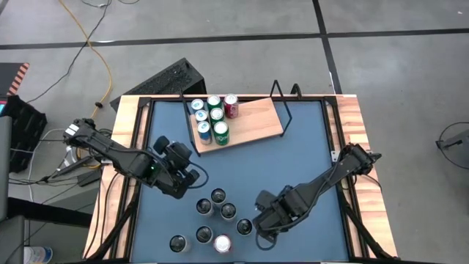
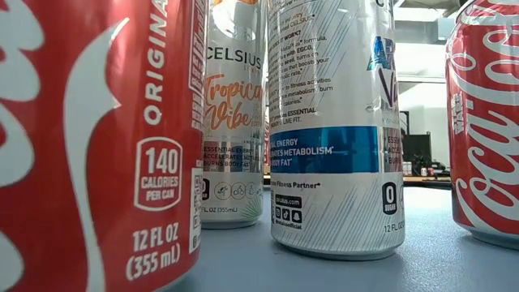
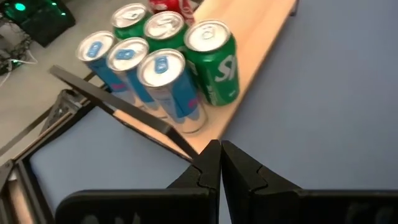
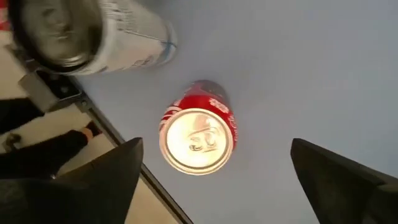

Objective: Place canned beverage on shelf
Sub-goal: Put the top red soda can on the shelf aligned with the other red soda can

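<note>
Shelf point(image 1: 249, 121): light-wood rectangular board in a thin black wire frame, lying at the far side of the blue tabletop point(image 1: 308, 161), set slightly askew.
Cans on shelf: seven, packed upright at its left end; three green cans point(image 1: 220, 133), three blue-and-silver slim cans point(image 1: 204, 130), one red can at the back point(image 1: 231, 106). The rest of the board is bare wood.
Left wrist detail: the nearest green can point(image 3: 213, 61) stands touching a blue-and-silver can point(image 3: 169, 87); silver tops with pull tabs face up.
Loose cans: a cluster of seven standing on the tabletop near the front edge, between the two arms, well apart from the shelf; dark tops point(image 1: 218, 196), one red-and-silver top point(image 1: 222, 243).
Low view: red cola can point(image 2: 97, 146) close at the left, white slim can with a blue band point(image 2: 336, 130) in the middle, another red can point(image 2: 485, 122) at the right.
Left gripper point(image 1: 192, 176): near the table's left side, between shelf and cluster; fingers point(image 3: 205, 171) pressed together, holding nothing.
Right gripper point(image 1: 253, 231): at the cluster's right edge, fingers point(image 4: 339, 180) spread wide on either side of a red can point(image 4: 198, 127) below, not touching it.
</note>
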{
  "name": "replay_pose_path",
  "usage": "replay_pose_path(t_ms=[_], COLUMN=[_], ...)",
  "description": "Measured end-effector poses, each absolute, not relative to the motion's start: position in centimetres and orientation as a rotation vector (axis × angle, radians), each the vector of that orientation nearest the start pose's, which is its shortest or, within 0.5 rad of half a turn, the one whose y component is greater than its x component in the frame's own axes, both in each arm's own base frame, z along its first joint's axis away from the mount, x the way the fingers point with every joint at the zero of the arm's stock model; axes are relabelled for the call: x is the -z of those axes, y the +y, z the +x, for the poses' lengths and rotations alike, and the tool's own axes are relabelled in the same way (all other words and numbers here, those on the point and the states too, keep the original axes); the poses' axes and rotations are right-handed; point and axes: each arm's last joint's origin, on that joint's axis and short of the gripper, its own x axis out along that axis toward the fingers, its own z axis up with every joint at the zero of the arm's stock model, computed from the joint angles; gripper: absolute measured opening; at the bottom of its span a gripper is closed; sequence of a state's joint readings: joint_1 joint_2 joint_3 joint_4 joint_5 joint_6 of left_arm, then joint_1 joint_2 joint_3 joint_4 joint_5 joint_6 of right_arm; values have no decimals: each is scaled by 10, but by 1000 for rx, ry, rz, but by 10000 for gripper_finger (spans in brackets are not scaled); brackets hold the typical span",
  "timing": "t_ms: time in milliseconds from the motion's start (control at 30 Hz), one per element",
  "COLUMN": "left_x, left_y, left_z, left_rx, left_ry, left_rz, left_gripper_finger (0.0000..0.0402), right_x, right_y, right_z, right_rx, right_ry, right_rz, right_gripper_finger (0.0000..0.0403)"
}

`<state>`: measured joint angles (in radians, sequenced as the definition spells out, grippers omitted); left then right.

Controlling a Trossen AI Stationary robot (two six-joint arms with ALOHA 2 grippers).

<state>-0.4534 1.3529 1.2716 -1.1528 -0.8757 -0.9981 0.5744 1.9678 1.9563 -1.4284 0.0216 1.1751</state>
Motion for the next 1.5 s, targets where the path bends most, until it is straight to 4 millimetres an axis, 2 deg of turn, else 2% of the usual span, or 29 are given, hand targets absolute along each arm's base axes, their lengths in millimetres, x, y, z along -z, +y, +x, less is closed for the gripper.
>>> replay_pose_path(t_ms=[200,400,633,767,867,1067,1300,1500], left_x=[-321,-321,-321,-320,-321,-320,-320,-320], left_y=[-88,-89,-85,-85,-85,-85,-85,-85], left_z=[231,231,233,233,233,233,233,233], left_rx=[-718,-675,-674,-663,-653,-632,-630,-631], left_ry=[666,699,716,732,741,759,761,760], left_rz=[-153,-114,-101,-112,-90,-71,-67,-67], left_gripper_finger=[0,0,0,0,0,0,0,0], right_x=[-292,-284,-284,-268,-256,-247,-245,-237], right_y=[215,222,222,220,224,223,229,230], right_z=[319,315,319,320,324,330,327,321], right_rx=[511,567,568,630,606,609,642,694], right_ry=[1389,1373,1326,1356,1353,1359,1357,1393], right_rz=[672,728,747,736,761,774,806,831], right_gripper_finger=[386,387,386,386,386,386,384,362])
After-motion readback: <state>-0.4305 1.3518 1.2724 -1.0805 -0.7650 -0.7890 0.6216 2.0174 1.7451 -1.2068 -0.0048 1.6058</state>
